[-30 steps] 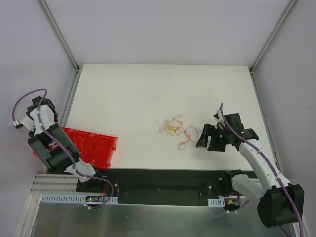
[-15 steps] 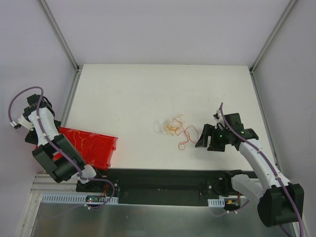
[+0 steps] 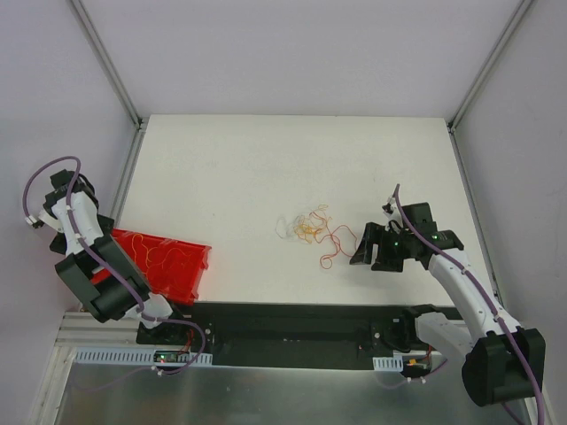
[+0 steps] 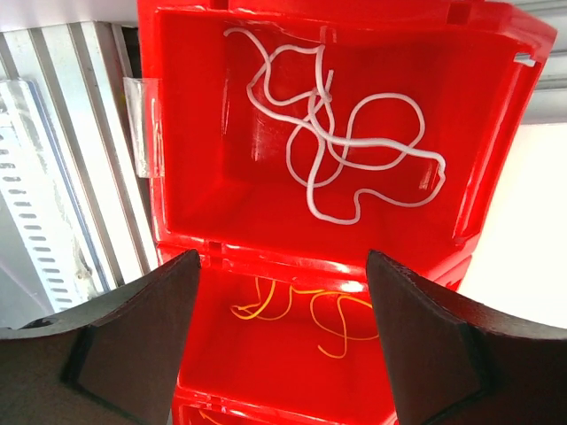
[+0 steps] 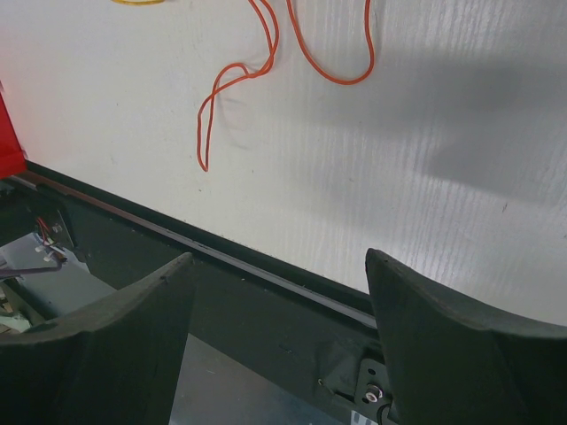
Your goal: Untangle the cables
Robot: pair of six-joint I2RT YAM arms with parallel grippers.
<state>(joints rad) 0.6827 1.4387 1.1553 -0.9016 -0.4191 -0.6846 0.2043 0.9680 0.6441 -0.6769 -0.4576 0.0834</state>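
Observation:
The cables (image 3: 310, 227) lie as a small tangle of yellow, whitish and red strands mid-table. A red strand (image 3: 335, 241) trails from it toward my right gripper (image 3: 369, 256), which hovers open just right of it with nothing between its fingers. In the right wrist view the red strand (image 5: 341, 83) loops on the white table above the right gripper (image 5: 279, 258). My left gripper (image 4: 283, 261) stands open and empty above a red bin (image 4: 168, 177). A white cable (image 4: 354, 150) lies in one compartment and a yellow cable (image 4: 301, 312) in the adjacent one.
The red bin (image 3: 182, 274) sits at the table's near left corner, beside the left arm (image 3: 75, 226). A black strip (image 3: 292, 323) runs along the near edge. Metal frame posts (image 3: 120, 84) flank the white table (image 3: 266, 159).
The left gripper's jaws have gone from nearly shut to open, and the left arm has shifted slightly away from the near edge by the bin. The right arm and the tangle have not moved.

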